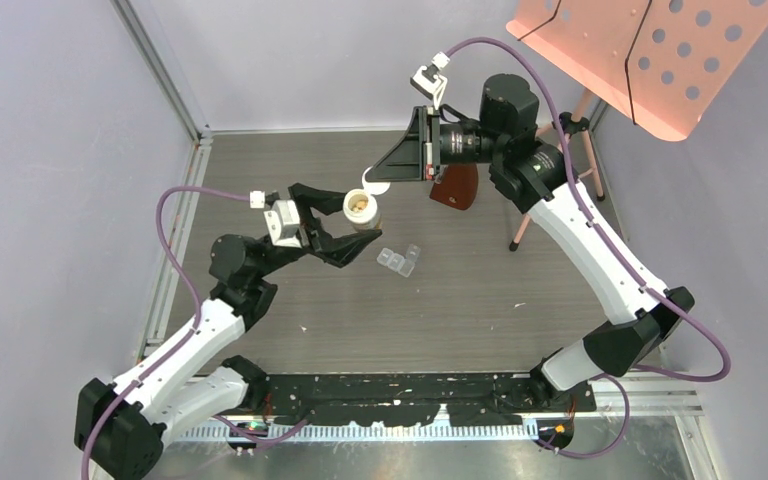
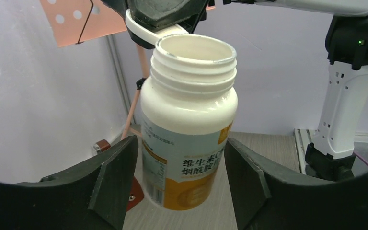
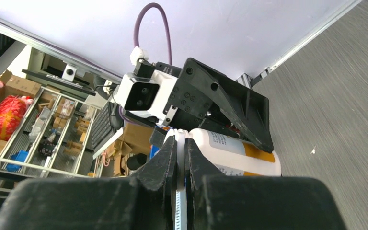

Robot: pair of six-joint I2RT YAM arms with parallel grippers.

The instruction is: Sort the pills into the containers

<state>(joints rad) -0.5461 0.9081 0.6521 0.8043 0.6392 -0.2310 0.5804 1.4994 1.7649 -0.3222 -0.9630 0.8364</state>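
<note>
Grey plank table [image 1: 480, 300]. Left gripper [image 1: 352, 222] clamps bottle [image 2: 187, 124] upright; pills [image 1: 360, 206] inside show only from above. Right gripper [image 1: 382, 172] pinches cap [image 3: 180, 201] above it. Box [image 1: 398, 260] lies flat just off left gripper's tips, long axis crosswise, one lid perhaps up.

1. Pill bottle [image 1: 360, 214]: white, uncapped, upright high above the wood-grain table [image 1: 460, 310]; yellowish pills [image 1: 359, 206] show inside.
2. Left gripper [image 1: 358, 226]: fingers clasp the bottle from either side.
3. Right gripper [image 1: 378, 176]: just beyond the bottle, pinching a white cap [image 1: 373, 184].
4. Clear strip box [image 1: 398, 260]: just right of the bottle, towards the arm bases.
5. Brown object [image 1: 455, 187]: right of the bottle, farther back.
</note>
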